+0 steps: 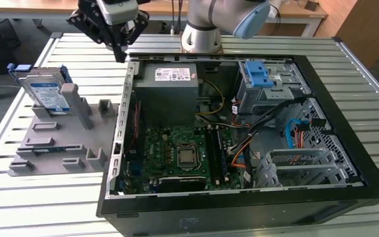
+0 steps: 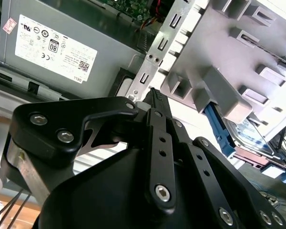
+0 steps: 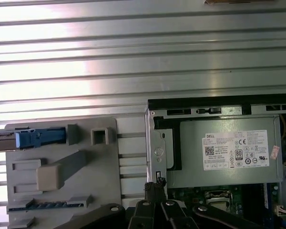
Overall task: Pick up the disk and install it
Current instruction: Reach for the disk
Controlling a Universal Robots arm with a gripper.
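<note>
Disk (image 1: 47,94), exterior view: it stands on its edge in a grey holder plate (image 1: 57,148) on the slatted metal table (image 1: 45,207). It is outside the open computer case (image 1: 347,163), at the exterior view's left of it.
Gripper (image 1: 119,57), exterior view: it hangs near the case corner where the power supply (image 1: 170,86) sits, well apart from the disk. I see its fingers pressed together with nothing between them.
Disk (image 2: 250,133), second wrist view: I see its silver body and the blue bracket behind the holder plate (image 2: 229,47), partly hidden by it.
Gripper (image 2: 155,98), second wrist view: the black fingers meet at one tip and hold nothing. The tip is before the metal wall of the case, with the power supply (image 2: 62,47) beyond.
Disk (image 3: 35,138), first wrist view: I see it edge-on, mostly as the blue bracket, at the far side of the holder plate (image 3: 105,162).
Gripper (image 3: 155,187), first wrist view: it is closed and empty, and its tip is just beside the case wall, near the power supply (image 3: 224,152).
</note>
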